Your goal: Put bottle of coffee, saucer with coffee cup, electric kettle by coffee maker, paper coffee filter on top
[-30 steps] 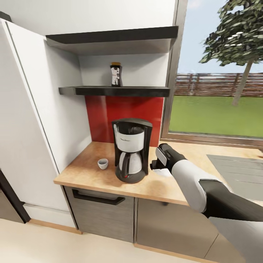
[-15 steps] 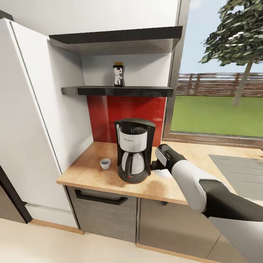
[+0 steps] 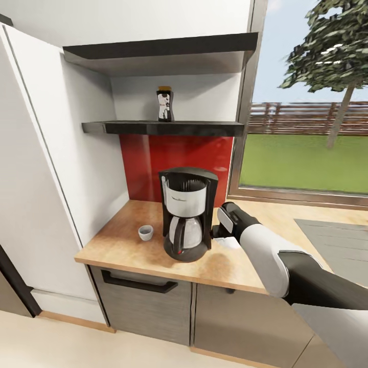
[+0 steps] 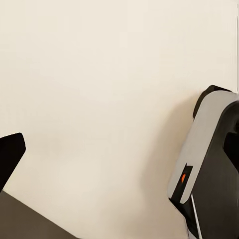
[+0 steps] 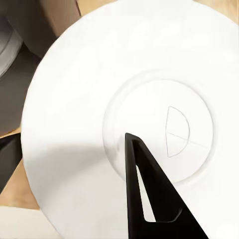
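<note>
The coffee maker [image 3: 187,213] stands near the counter's [image 3: 128,245] front edge, toward its left end. The cup [image 3: 145,233] sits just beside it on the left, upright, on the bare counter — apart from the machine. The coffee bottle [image 3: 163,104] stands upright on the shelf [image 3: 204,128] above the red backsplash [image 3: 153,158], toward the shelf's middle.

The right arm [image 3: 276,260] reaches over the counter's front edge, its gripper [image 3: 221,231] just right of the coffee maker and low over the counter. In the right wrist view one dark finger [image 5: 149,189] lies across the white saucer [image 5: 89,99], and its tip is over the saucer's middle, not clamping the rim — the saucer's edge [image 3: 228,242] shows white beneath the gripper in the head view, next to the machine's base.

The left wrist view shows a pale floor [image 4: 99,99] and part of the robot's body [image 4: 209,159]; whether the left jaws are wide or narrow I cannot tell.
</note>
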### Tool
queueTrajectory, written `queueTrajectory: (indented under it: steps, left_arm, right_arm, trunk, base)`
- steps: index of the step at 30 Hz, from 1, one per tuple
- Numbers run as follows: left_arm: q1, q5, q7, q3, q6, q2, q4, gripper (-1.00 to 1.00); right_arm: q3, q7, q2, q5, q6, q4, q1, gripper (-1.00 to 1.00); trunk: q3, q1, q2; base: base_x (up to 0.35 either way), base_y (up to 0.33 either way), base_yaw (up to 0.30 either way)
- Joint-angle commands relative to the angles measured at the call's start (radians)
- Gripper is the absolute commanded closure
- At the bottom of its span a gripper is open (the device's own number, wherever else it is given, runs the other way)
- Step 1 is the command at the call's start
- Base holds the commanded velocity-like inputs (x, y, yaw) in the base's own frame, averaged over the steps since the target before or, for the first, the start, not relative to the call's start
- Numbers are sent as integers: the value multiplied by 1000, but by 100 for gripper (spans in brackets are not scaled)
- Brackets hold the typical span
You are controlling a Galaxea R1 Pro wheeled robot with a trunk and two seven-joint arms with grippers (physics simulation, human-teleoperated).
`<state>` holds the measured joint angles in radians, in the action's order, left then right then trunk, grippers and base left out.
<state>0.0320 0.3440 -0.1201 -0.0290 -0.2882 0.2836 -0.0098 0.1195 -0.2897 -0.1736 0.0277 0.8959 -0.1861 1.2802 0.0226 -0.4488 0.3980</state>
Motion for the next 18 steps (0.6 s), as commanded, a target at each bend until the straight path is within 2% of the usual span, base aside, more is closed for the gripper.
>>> queueTrajectory:
  steps: [1, 6, 18]
  left_arm:
    - [0, 7, -7, -2, 0, 0, -1, -100]
    - [0, 6, -7, -2, -1, -1, -1, -100]
    - [0, 6, -7, -3, -2, -1, -1, -100]
  right_arm:
    - [8, -5, -1, 3, 3, -1, 1, 100]
    - [8, -5, -1, 3, 3, -1, 1, 100]
    - [8, -6, -1, 2, 2, -1, 1, 100]
  trunk:
    - [2, -1, 2]
    - [2, -1, 2]
    - [2, -1, 2]
  base:
    - [294, -97, 0]
    - [134, -51, 0]
    - [8, -3, 0]
